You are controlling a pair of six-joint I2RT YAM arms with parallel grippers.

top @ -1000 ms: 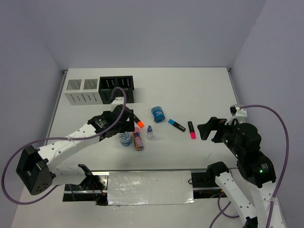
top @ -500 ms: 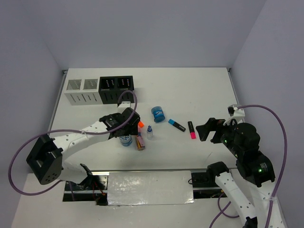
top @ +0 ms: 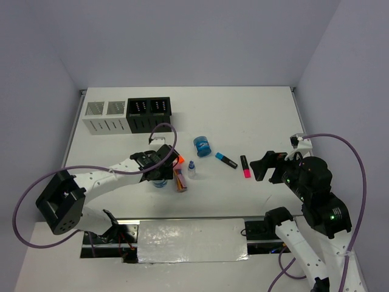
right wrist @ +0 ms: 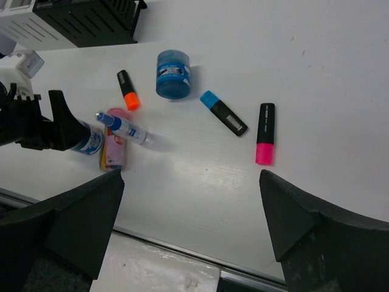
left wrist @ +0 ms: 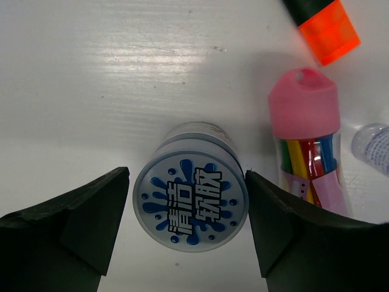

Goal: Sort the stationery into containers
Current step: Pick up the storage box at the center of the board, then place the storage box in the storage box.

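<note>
My left gripper (top: pixel 159 177) is open and straddles a round blue piece (left wrist: pixel 190 202) that stands on the table; one jaw is on each side, with a small gap on the left. Right of it lie the pink-orange tube (left wrist: pixel 307 140), the orange-capped highlighter (left wrist: pixel 328 30) and the small bottle (left wrist: pixel 374 146). My right gripper (top: pixel 262 165) is open and empty, above the table right of the pink-capped highlighter (top: pixel 245 166). The blue-capped highlighter (top: pixel 226 160) and the second round blue piece (top: pixel 202 146) lie mid-table. The two white boxes (top: pixel 104 116) and two black boxes (top: pixel 149 113) stand at the back left.
The right wrist view shows the same spread: second round piece (right wrist: pixel 173 74), orange highlighter (right wrist: pixel 128 90), blue highlighter (right wrist: pixel 222 112), pink highlighter (right wrist: pixel 265 142), bottle (right wrist: pixel 129 128), tube (right wrist: pixel 114 149). A metal strip (top: pixel 191 238) runs along the near table edge.
My left gripper has come down around the round blue piece. The right arm has hardly moved.
</note>
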